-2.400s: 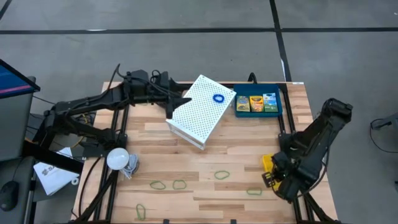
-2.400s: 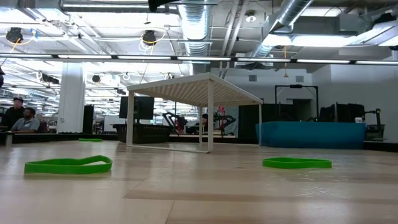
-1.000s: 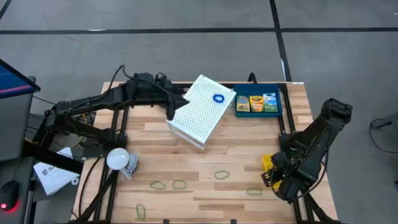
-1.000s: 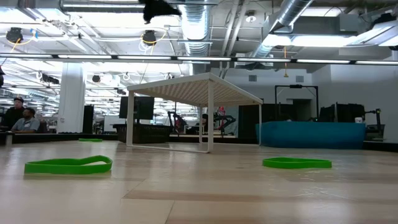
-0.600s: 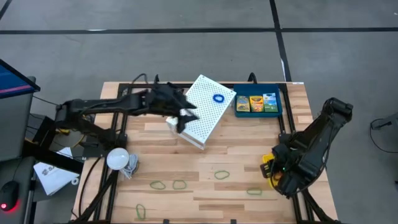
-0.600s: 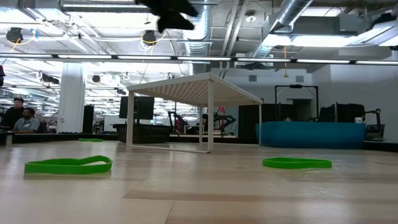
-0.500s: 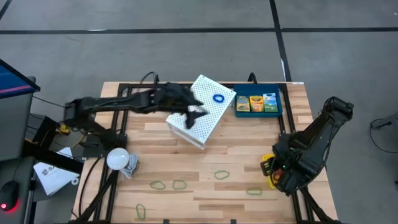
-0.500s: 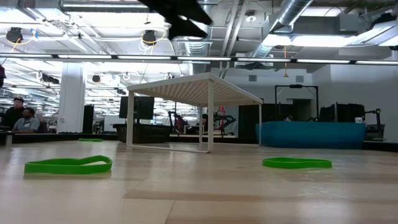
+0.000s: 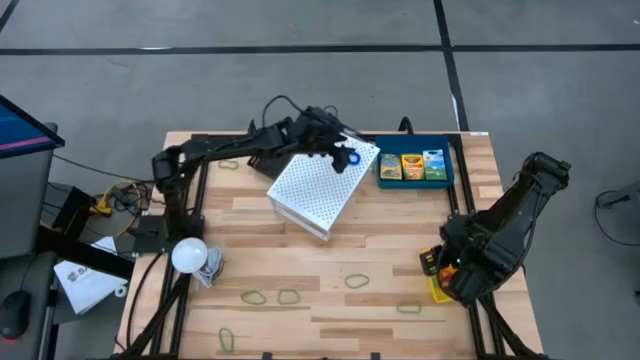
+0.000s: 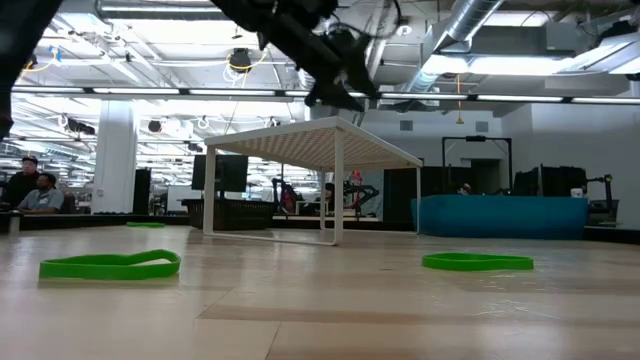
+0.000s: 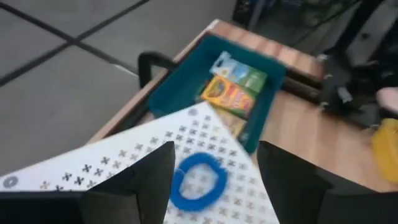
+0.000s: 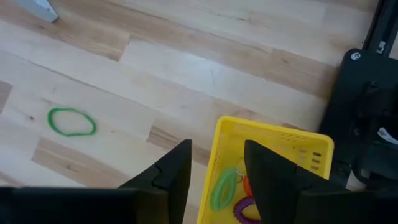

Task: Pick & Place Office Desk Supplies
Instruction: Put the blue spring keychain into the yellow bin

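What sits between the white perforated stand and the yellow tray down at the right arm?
Mostly bare wooden table; in the high view one green rubber band lies roughly between the white stand and the yellow tray.

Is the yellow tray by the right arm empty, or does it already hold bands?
Not empty. In the right wrist view the yellow tray holds a green band, with orange and purple loops beside it.

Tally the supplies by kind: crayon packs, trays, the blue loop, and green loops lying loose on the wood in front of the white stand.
Crayon packs: 3
Trays: 2, the blue tray and the yellow tray
Blue loop: 1
Green loops loose in front of the white stand: 5
Total: 11
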### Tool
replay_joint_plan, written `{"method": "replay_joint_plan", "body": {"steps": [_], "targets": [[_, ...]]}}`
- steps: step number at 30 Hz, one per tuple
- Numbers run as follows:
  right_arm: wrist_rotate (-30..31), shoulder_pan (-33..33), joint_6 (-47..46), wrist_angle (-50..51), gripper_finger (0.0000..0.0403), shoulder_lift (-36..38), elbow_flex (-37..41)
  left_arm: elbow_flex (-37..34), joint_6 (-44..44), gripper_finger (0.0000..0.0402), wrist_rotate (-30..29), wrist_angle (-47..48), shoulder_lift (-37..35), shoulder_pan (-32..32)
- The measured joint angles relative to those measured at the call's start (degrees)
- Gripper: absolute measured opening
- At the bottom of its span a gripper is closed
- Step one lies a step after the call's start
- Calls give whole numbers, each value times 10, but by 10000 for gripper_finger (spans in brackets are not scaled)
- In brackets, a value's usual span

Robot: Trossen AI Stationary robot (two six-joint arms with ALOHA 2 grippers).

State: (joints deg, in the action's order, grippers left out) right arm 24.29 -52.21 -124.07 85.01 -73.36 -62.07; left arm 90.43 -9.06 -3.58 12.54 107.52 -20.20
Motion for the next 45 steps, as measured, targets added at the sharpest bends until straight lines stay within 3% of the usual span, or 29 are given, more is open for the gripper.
{"method": "replay_joint_plan", "body": {"steps": [12, 31, 36, 45], "targets": [[-3, -1, 0, -4, 144, 0, 0, -2, 62, 202, -129, -13, 55, 10], [-3, -3, 2, 0, 143, 0, 0, -1, 70, 194, -115, -4, 84, 13], [-3, -3, 2, 1, 143, 0, 0, -1, 71, 151, -114, 6, 85, 13], [-3, -3, 10, 0, 143, 0, 0, -1, 57, 16, -108, 9, 84, 14]]}}
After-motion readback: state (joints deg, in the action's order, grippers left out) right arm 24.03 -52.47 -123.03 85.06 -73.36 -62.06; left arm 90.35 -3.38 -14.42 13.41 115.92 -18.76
